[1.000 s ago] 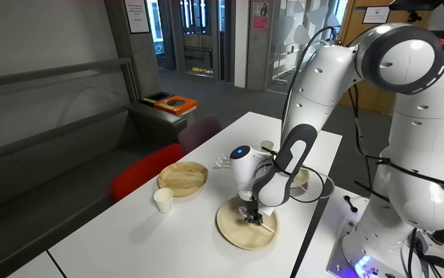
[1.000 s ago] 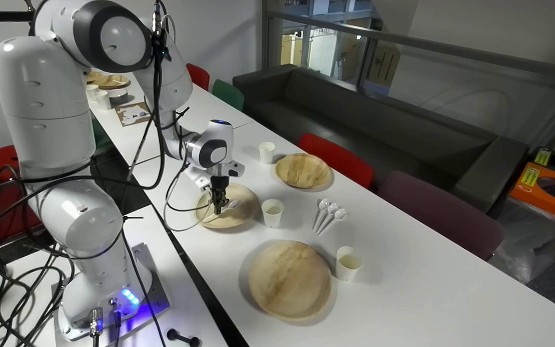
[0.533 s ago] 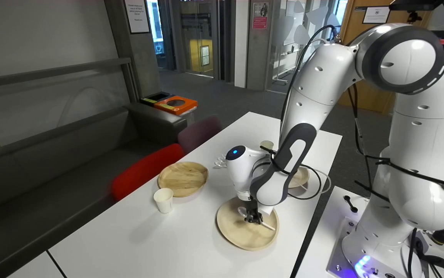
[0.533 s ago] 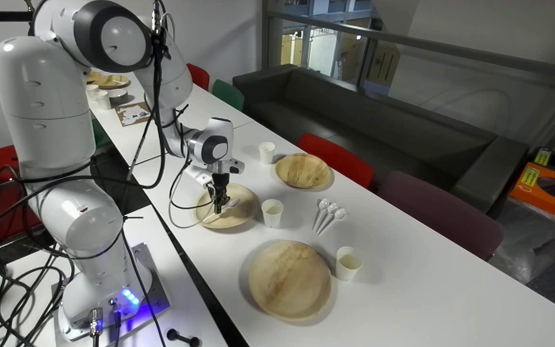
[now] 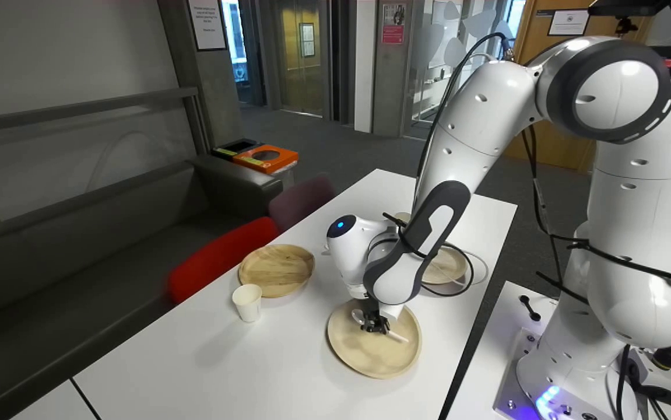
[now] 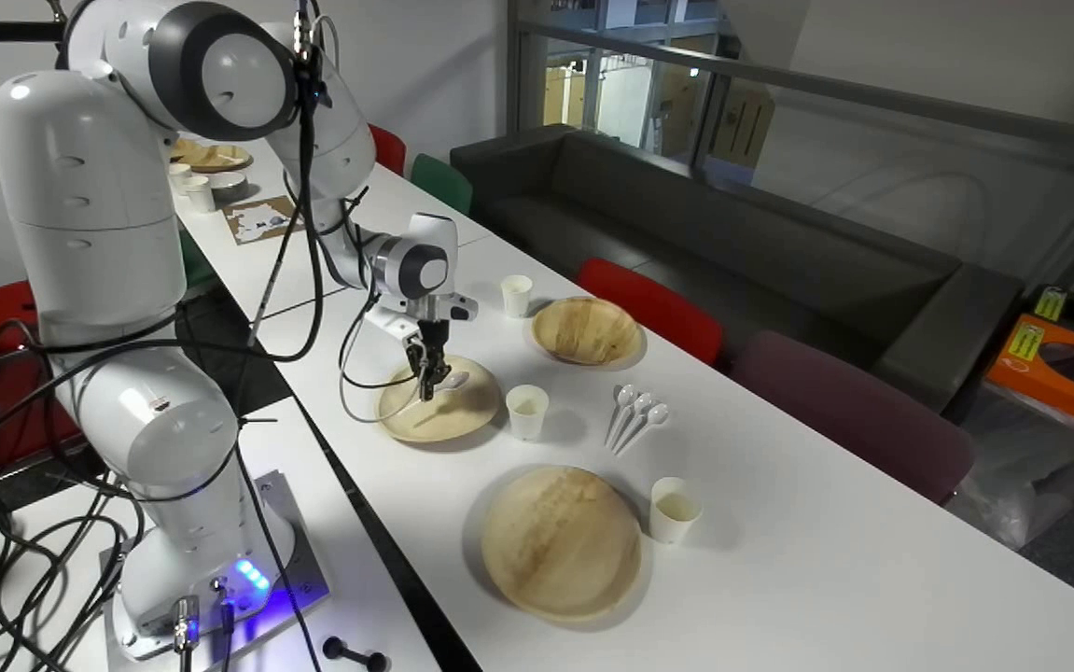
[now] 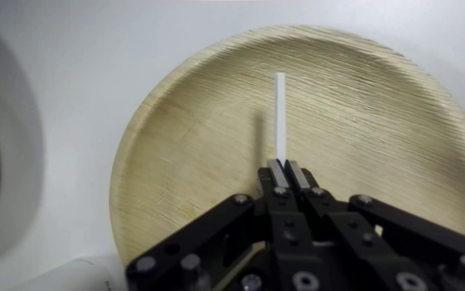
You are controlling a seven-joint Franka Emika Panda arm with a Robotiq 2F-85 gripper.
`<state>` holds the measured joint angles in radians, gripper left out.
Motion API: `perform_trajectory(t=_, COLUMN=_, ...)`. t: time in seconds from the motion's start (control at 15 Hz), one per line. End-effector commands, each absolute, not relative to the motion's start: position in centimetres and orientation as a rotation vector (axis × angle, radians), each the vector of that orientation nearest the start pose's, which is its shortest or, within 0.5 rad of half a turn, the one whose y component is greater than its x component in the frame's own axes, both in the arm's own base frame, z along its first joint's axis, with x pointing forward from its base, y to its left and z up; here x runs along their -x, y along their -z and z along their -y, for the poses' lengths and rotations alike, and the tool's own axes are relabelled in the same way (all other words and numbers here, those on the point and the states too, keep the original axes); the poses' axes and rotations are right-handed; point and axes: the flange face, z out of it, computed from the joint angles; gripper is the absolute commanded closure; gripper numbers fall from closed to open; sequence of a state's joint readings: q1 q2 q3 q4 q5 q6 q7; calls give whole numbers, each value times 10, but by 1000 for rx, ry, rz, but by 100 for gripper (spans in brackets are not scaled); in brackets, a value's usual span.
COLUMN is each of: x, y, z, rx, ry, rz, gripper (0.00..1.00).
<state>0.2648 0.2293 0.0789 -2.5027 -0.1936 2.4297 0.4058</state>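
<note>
Your pincer is clamped on the white spoon by its handle, end pointing up, right of centre in the wrist view. You've got it over the plate, which fills much of that frame. In an exterior view, both show left of centre, with a cup just right of the plate, three other spoons right of centre on the desk, second plate lower centre.

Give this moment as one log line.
black claw: gripping white plastic spoon | spoon: above round tan wood-grained plate | beside plate: cream paper cup
</note>
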Motion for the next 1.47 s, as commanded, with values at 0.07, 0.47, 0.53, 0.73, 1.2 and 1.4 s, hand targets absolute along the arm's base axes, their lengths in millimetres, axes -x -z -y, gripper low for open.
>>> perform_trajectory(t=0.07, x=-420, y=-177, z=-152, rx=3304, ry=-458, rz=248, gripper=99)
perform_trajectory(t=0.47, x=-427, y=-164, z=-156, rx=3294, ry=-497, rz=279, gripper=99)
perform_trajectory(t=0.53, x=-428, y=-162, z=-157, rx=3292, ry=-500, rz=281, gripper=99)
perform_trajectory(t=0.73, x=-429, y=-157, z=-158, rx=3285, ry=-508, rz=281, gripper=99)
perform_trajectory(t=1.2, x=-431, y=-149, z=-159, rx=3265, ry=-523, rz=284, gripper=99)
perform_trajectory(t=1.4, x=-432, y=-149, z=-159, rx=3260, ry=-512, rz=264, gripper=99)
